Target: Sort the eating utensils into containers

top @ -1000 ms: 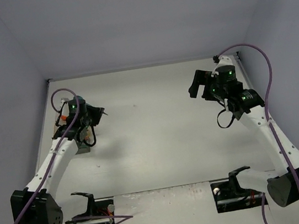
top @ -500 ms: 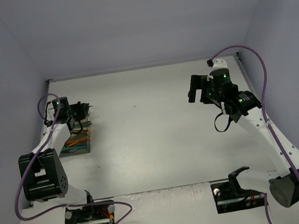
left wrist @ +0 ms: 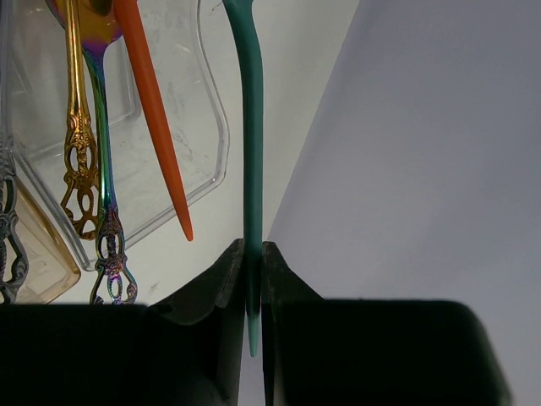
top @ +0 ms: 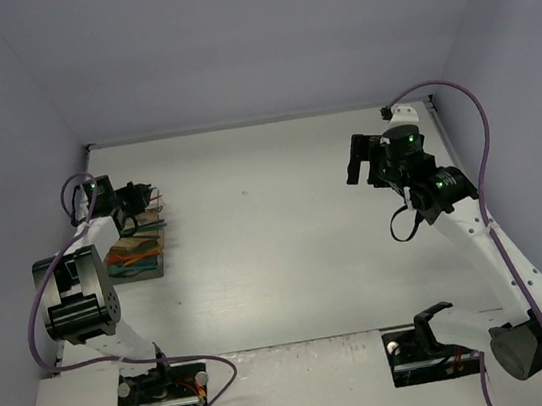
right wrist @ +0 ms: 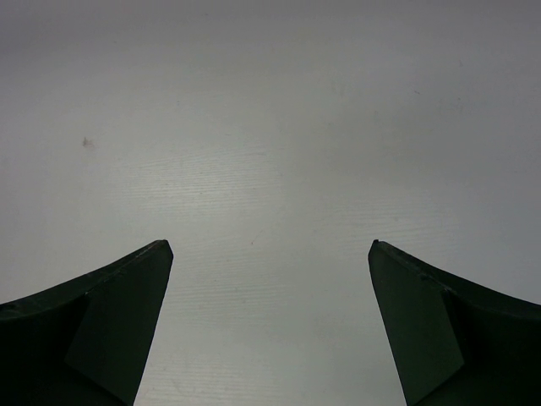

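One teal utensil is pinched by the tapered tip of its handle between the almost fully closed jaws of the left end effector. Its head runs out of the top of the left wrist frame, so spoon or fork cannot be told. Such a grip at the very tail is judged to suit lowering the working end into a compartment with the fingers outside the walls.

The handle is seen just right of the curved clear wall of the container; whether it hangs over a compartment or outside the box cannot be told. Inside the container an orange utensil, a gold ornate handle and an iridescent ornate handle are laid lengthwise and roughly parallel, tails toward the lower edge of the frame, presumably so that they fit the narrow compartments.

In the overhead frame the container is found at centre left of the tabletop. The right end effector is held at the upper right, well apart, its jaws spread wide and nothing gripped, apparently out of the way.

No brand, label or legible writing is seen.
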Tool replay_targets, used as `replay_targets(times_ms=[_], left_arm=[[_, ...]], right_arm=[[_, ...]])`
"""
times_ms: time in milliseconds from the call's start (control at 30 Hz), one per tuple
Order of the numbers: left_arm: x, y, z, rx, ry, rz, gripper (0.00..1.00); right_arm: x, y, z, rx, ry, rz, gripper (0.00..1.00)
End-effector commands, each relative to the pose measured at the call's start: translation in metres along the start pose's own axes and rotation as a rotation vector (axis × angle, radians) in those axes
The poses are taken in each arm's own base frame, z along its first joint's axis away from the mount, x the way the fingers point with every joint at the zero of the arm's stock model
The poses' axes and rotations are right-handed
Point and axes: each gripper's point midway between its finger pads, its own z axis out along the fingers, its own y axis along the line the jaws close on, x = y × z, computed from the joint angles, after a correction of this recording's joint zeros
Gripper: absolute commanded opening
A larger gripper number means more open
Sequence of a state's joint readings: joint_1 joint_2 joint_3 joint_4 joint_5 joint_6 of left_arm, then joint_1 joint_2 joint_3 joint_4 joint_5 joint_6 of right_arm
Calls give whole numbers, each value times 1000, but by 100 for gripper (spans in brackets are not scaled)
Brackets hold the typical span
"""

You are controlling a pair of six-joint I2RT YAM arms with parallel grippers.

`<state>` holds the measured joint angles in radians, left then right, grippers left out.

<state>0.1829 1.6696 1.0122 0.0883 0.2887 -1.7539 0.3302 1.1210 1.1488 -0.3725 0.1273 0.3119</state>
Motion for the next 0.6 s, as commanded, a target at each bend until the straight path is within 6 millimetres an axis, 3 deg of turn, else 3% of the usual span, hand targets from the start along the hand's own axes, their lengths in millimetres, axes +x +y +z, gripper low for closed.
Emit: replay_targets(times_ms=[0,200,400,567], left_arm=[[0,-48,-12,135,31,-17,6],[-2,-43,-12,123,34,-35,21],[-2,-44,-18,131,29,-38,28],[3,-56,-33,165,35,1,47]], right_arm=[[-17,0,-7,7,-66,0,100],[-15,0,-6,8,-62,-1,100],[-15,0,-8,3,-65,0,100],[-17,1,-10,-1,-72,2,100]])
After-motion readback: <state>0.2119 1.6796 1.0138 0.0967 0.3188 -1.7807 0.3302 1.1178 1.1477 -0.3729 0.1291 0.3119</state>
